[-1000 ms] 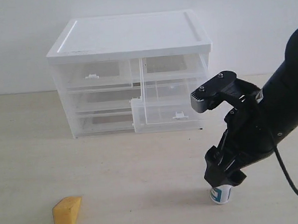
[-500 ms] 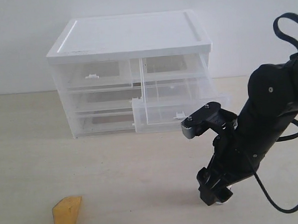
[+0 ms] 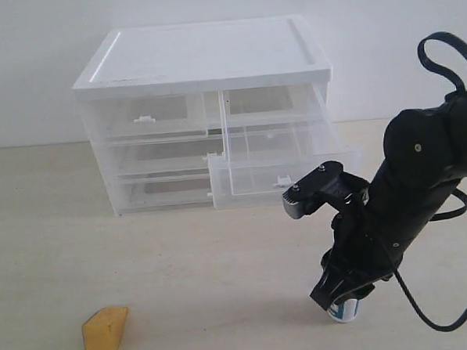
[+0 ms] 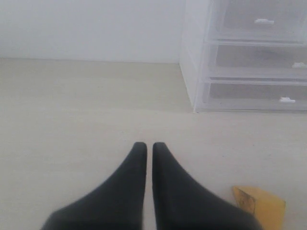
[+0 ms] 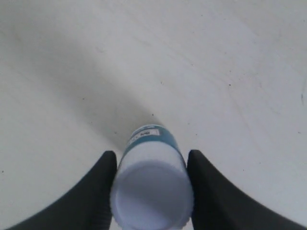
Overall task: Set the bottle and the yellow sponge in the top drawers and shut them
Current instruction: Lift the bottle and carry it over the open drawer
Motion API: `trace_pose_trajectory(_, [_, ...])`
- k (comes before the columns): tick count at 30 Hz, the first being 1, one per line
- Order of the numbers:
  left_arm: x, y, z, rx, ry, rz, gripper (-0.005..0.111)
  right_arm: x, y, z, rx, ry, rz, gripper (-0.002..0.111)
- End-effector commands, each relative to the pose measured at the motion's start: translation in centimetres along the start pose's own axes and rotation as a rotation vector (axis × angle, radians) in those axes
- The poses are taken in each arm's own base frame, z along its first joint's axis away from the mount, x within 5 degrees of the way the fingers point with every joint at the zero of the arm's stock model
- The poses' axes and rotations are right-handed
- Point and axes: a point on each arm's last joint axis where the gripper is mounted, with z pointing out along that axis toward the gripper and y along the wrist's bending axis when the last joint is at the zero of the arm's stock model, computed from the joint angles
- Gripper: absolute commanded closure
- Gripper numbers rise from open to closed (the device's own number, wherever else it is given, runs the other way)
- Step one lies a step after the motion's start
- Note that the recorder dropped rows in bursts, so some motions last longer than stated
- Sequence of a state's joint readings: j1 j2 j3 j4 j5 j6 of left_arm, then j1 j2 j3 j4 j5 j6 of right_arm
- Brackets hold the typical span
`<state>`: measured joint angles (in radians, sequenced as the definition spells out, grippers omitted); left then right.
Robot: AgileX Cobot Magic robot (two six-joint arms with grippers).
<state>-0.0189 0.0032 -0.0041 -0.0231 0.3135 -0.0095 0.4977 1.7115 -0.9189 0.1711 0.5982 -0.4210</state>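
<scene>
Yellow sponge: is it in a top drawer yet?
No, the yellow sponge lies on the table at the lower left of the exterior view, apart from the cabinet.

Bright, even light; soft focus

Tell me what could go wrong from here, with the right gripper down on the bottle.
1. The right gripper holds the bottle only by its smooth round sides near the cap, so it may slip or tip when lifted.
2. The open top right drawer juts out close to the right arm; a low lift could knock its front wall.
3. The top left drawer is shut, so the yellow sponge cannot go in there yet.
</scene>
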Motion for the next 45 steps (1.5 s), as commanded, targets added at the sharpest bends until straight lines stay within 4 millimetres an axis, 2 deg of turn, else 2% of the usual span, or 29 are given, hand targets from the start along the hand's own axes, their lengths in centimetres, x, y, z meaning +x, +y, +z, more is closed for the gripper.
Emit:
trace_pose_trajectory(1, [0.1, 0.0, 0.0, 0.0, -0.001, -0.003, 0.102, 0.2, -0.3, -0.4, 0.014, 0.007, -0.01, 0.108])
trace_pose_trajectory(7, [0.1, 0.0, 0.0, 0.0, -0.001, -0.003, 0.102, 0.7, 0.4, -4.2, 0.008, -0.016, -0.012, 0.108])
trace_pose_trajectory(14, [0.1, 0.0, 0.0, 0.0, -0.001, -0.003, 0.102, 1.7, 1.1, -7.6, 0.001, -0.033, -0.025, 0.108])
trace_pose_trajectory(17, [0.1, 0.0, 0.0, 0.0, -0.001, -0.003, 0.102, 2.1, 2.0, -10.0, -0.049, -0.062, -0.028, 0.108])
trace_pose_trajectory(21, [0.1, 0.0, 0.0, 0.0, -0.001, -0.003, 0.102, 1.6, 3.3, -14.2, -0.112, -0.209, -0.102, 0.108])
trace_pose_trajectory(24, [0.1, 0.0, 0.0, 0.0, -0.001, -0.003, 0.102, 1.0, 3.5, -17.4, -0.07, -0.355, -0.133, 0.108])
trace_pose_trajectory(27, [0.1, 0.0, 0.0, 0.0, -0.001, -0.003, 0.102, 0.6, 3.4, -19.4, -0.012, -0.461, -0.145, 0.108])
trace_pose_trajectory(32, [0.1, 0.0, 0.0, 0.0, -0.001, -0.003, 0.102, -0.3, 3.0, -20.4, 0.083, -0.588, -0.224, 0.108])
trace_pose_trajectory(41, [0.1, 0.0, 0.0, 0.0, -0.001, -0.003, 0.102, -2.8, 2.5, -19.4, 0.175, -0.729, -0.492, 0.108])
trace_pose_trajectory(45, [0.1, 0.0, 0.0, 0.0, -0.001, -0.003, 0.102, -3.7, 0.4, -19.2, 0.135, -0.812, -0.432, 0.108])
